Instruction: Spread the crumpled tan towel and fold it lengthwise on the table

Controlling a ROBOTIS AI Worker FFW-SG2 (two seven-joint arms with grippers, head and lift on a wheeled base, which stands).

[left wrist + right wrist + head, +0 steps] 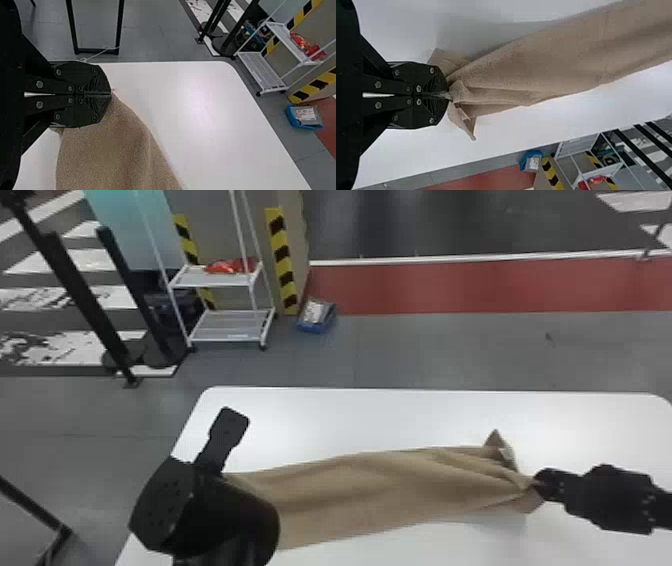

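Note:
The tan towel [370, 490] stretches as a long band across the white table between the two arms, with creases gathering toward its right end. On the left, my left gripper [225, 430] is over the towel's left end; in the left wrist view the gripper [111, 94] is shut on an edge of the towel [107, 158]. My right gripper [539, 485] holds the right end, where a small corner sticks up beside it. In the right wrist view the gripper [449, 95] is shut on bunched folds of the towel [558, 67].
The white table [320, 415] has rounded far corners. Beyond it on the floor stand a white shelf cart [225, 325] with red items, a blue bin [317, 316] and black posts at the left.

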